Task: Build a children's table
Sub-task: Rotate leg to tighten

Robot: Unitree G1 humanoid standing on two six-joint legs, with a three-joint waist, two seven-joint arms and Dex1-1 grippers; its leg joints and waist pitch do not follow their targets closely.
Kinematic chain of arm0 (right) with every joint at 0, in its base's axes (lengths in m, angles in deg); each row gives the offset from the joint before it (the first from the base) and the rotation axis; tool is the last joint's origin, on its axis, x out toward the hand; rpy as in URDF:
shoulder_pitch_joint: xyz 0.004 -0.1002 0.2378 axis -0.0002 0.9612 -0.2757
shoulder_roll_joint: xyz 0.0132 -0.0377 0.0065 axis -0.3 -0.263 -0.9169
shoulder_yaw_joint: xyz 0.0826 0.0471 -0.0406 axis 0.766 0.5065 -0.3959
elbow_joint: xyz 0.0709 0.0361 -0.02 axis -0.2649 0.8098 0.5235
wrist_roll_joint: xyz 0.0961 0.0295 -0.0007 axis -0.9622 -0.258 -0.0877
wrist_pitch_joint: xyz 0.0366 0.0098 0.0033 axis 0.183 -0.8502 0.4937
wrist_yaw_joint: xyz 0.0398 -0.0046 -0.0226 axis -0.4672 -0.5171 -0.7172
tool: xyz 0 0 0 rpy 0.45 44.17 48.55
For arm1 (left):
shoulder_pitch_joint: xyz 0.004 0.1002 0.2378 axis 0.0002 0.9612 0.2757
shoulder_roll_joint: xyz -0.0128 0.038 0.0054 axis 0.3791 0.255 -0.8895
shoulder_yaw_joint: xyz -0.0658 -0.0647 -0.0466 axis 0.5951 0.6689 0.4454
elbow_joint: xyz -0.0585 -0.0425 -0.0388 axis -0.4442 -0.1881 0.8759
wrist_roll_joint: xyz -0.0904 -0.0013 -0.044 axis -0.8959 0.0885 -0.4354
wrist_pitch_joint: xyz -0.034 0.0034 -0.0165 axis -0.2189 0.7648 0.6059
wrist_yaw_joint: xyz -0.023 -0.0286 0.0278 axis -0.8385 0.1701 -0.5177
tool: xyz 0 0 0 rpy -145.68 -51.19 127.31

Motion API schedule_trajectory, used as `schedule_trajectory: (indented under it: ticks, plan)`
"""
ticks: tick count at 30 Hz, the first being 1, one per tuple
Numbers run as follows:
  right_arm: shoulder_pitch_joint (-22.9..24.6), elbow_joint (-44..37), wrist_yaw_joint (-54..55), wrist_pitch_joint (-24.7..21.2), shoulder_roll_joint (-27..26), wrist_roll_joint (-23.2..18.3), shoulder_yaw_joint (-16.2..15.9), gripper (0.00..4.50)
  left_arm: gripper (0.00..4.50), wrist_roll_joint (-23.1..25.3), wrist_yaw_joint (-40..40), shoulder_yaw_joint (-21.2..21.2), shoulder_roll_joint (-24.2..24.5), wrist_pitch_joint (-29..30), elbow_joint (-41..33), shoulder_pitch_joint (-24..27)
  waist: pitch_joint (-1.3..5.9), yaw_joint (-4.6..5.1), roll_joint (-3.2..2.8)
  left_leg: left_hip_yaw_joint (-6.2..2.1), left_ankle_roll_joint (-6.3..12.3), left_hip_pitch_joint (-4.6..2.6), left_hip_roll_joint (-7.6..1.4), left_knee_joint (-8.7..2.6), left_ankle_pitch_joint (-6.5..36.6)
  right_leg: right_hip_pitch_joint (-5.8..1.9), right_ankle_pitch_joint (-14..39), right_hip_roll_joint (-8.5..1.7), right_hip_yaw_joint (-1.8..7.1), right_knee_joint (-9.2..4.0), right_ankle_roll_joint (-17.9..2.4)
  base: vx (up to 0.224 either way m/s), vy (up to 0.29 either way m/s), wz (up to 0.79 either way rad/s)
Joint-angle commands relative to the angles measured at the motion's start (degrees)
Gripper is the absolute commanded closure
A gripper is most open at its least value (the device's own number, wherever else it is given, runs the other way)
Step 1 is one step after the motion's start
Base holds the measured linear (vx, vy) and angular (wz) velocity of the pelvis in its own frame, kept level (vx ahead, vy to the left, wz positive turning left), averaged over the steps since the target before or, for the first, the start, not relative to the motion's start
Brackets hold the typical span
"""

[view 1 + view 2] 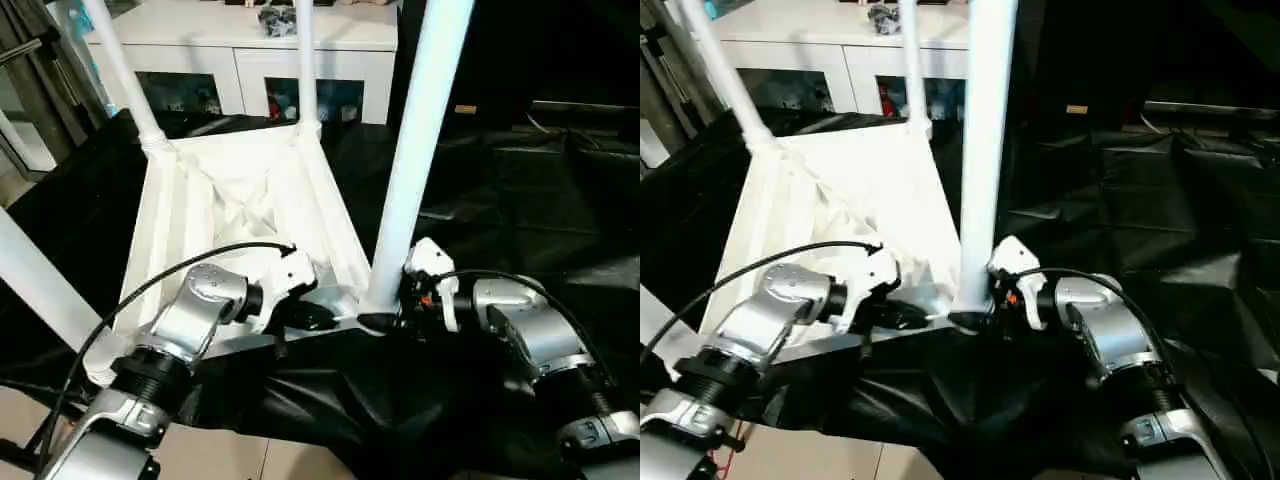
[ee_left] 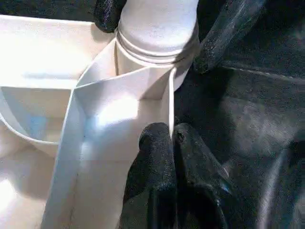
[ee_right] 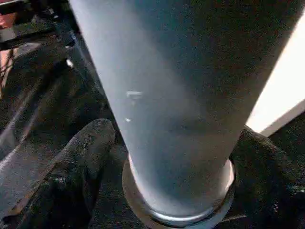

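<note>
Pinching the tabletop (image 2: 119, 109) rim, left gripper (image 2: 172, 143) is showing up close; right gripper (image 3: 171, 157) is clamping the near leg (image 3: 176, 95) base, tabletop upside down.

Black drape (image 1: 520, 210) on work table; white cabinet (image 1: 250, 45) behind.

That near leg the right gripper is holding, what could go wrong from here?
The right gripper grips the leg only at its base, by the socket, so the long tube could lean and bind. The left gripper pinches just a thin rim of the tabletop, which lies on loose black cloth; it might slip or shift.
</note>
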State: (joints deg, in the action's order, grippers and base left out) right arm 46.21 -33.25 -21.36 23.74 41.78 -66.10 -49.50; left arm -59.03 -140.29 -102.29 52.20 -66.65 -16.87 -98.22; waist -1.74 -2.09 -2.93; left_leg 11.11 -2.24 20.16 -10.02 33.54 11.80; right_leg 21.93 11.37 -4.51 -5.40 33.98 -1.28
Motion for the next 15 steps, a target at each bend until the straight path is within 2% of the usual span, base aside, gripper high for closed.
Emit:
schedule_trajectory:
  ticks: [1,5,6,9,11,15]
  plan:
    - [1.9,-0.1,-3.3,-2.3,-1.2,-0.3,-5.1,0.92,4.50,-1.3,-2.9,-3.2,-0.9,-0.1,-1.9,0.2,2.46,-0.14,0.58,-1.68,4.41,0.08,-3.80,-3.85,9.9,-2.54,11.8,-4.70,3.50,-4.21,-12.9,0.000,0.000,0.00]
    - [2.2,-1.0,-4.6,-3.1,-1.4,-1.0,-5.3,1.05,4.50,-1.4,-3.9,-3.3,-0.3,0.0,-2.1,0.2,2.43,-0.24,0.54,-1.64,4.41,0.10,-3.79,-3.83,9.8,-2.54,12.0,-4.74,3.48,-4.27,-12.9,0.000,0.000,0.00]
    - [2.3,-1.4,-4.9,-3.5,-1.3,-1.3,-5.5,1.37,4.50,-1.5,-4.0,-3.3,-0.2,0.1,-2.1,0.1,2.44,-0.31,0.47,-1.67,4.34,0.02,-3.86,-3.89,10.0,-2.49,12.3,-4.74,3.47,-4.28,-12.9,0.000,0.000,0.00]
    - [2.6,-1.7,-5.1,-3.9,-1.3,-1.5,-5.6,1.46,4.50,-1.5,-4.1,-3.3,-0.2,0.1,-2.0,0.1,2.41,-0.46,0.49,-1.68,4.03,-0.08,-3.93,-3.96,10.2,-2.43,12.6,-4.74,3.53,-4.34,-12.6,0.000,0.000,0.00]
    - [2.9,-2.0,-5.2,-4.2,-1.2,-1.5,-5.6,1.76,4.50,-1.6,-4.0,-3.2,-0.2,0.1,-1.9,0.1,2.37,-0.56,0.49,-1.68,3.76,-0.07,-3.89,-4.01,10.6,-2.43,13.2,-4.73,3.51,-4.36,-12.6,0.000,0.000,0.00]
    - [3.5,-2.6,-5.1,-5.0,-1.4,-1.7,-5.4,1.88,4.50,-1.7,-3.5,-3.0,-0.5,0.2,-1.7,0.2,2.46,-0.66,0.47,-1.66,3.59,-0.12,-3.87,-3.96,10.3,-2.43,12.8,-4.73,3.54,-4.31,-12.5,0.000,0.000,0.00]
